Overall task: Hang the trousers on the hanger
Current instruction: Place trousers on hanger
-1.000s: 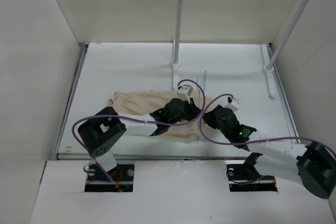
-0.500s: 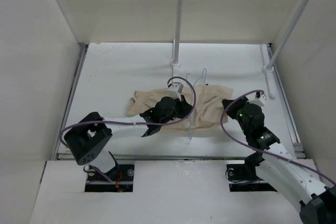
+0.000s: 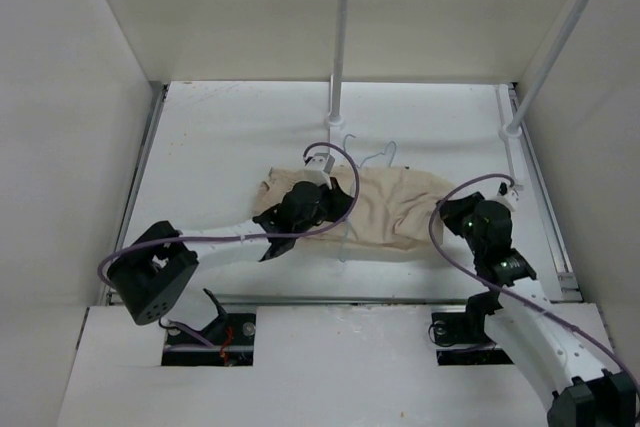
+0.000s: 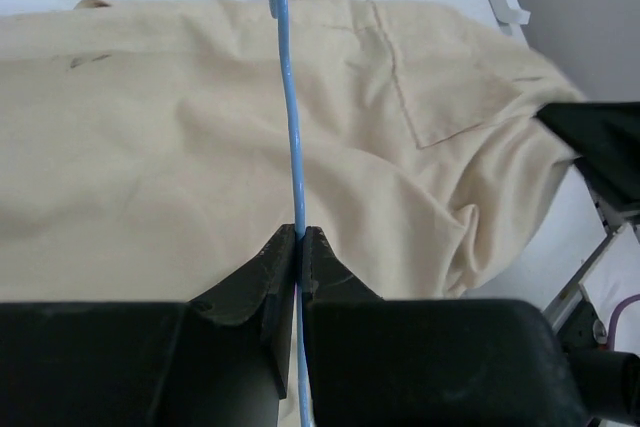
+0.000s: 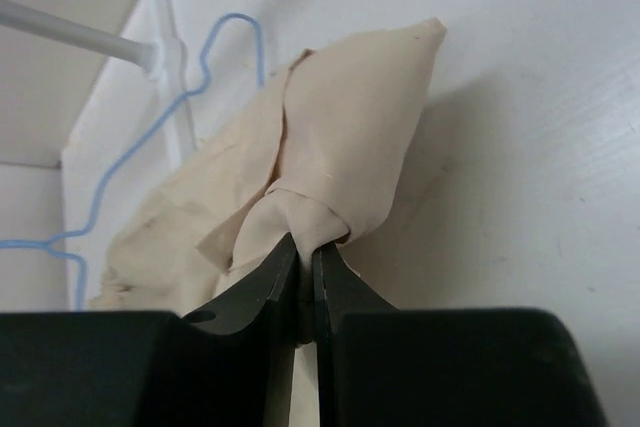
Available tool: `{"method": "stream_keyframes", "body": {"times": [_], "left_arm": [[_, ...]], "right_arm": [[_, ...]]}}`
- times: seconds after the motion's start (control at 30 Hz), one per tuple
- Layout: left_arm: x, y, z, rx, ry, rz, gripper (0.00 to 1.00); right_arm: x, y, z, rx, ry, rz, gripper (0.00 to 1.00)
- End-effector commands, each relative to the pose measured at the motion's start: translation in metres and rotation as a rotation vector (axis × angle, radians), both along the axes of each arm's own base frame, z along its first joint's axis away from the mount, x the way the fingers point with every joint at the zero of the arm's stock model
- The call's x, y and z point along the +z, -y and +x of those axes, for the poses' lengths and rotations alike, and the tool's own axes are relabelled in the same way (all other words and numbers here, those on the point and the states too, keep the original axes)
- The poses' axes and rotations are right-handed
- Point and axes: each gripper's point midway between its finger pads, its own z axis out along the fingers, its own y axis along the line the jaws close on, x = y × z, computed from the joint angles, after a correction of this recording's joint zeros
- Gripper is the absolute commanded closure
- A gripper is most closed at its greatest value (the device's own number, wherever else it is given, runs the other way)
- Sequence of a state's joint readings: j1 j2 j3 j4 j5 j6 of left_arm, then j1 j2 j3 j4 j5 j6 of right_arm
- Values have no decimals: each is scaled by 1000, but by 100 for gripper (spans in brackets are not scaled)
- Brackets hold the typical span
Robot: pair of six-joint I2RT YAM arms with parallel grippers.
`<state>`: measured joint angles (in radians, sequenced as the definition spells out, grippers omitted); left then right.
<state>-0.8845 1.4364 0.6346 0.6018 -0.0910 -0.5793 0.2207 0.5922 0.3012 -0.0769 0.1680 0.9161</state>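
Observation:
The beige trousers (image 3: 395, 205) lie crumpled on the white table, spread between the two arms. The thin pale-blue hanger (image 3: 347, 232) lies across about their middle, its hook (image 3: 384, 153) pointing to the far side. My left gripper (image 3: 338, 209) is shut on the hanger wire (image 4: 290, 127), which runs straight up across the cloth (image 4: 150, 147) from the gripper (image 4: 298, 237). My right gripper (image 3: 454, 209) is shut on a bunched fold at the right end of the trousers (image 5: 340, 147), pinched at the fingertips (image 5: 305, 247). The hanger (image 5: 150, 137) curves to the left behind that fold.
Two white rack poles stand on the table, one at the middle back (image 3: 335, 117) and a slanted one at the right (image 3: 512, 130). White walls close in the left, back and right. A metal rail (image 3: 330, 299) runs along the near table edge.
My right gripper has drawn the trousers to the right across the table. My left gripper has shifted slightly left and back with the hanger, which now lies across about the middle of the cloth.

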Motion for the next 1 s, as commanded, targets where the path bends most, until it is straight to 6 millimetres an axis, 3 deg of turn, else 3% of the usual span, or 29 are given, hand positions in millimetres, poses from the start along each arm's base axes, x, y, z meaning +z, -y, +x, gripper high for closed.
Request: {"method": "stream_keyframes", "body": {"times": [0.0,0.03,0.13,0.23,0.3,0.37,0.5,0.6,0.63,0.73,0.9,0.97], "left_arm": [[46,4,0,-3,94,-90,100],[50,7,-3,-15,99,-98,100],[59,16,-10,-41,114,-117,100],[59,22,-14,-57,115,-118,100],[56,25,-17,-65,113,-121,100],[54,29,-20,-75,112,-126,100],[57,32,-23,-84,117,-140,100],[58,33,-25,-89,119,-146,100],[57,33,-25,-88,118,-143,100],[52,31,-22,-79,113,-135,100],[54,25,-15,-58,119,-143,100],[57,26,-15,-60,122,-148,100]], "right_arm": [[-6,3,5,-20,-3,2,84],[-7,4,7,-19,-13,-6,81],[-3,7,11,-30,-26,-57,52],[27,0,11,-8,31,-102,39],[53,-14,8,45,94,-103,39],[71,-42,5,151,147,-71,46],[91,-113,-1,389,229,68,47],[99,-141,0,451,253,115,42],[96,-138,2,434,229,102,42],[90,-94,8,280,179,1,45],[80,-23,-8,68,128,-108,37],[84,-21,-10,81,148,-111,36]]}}
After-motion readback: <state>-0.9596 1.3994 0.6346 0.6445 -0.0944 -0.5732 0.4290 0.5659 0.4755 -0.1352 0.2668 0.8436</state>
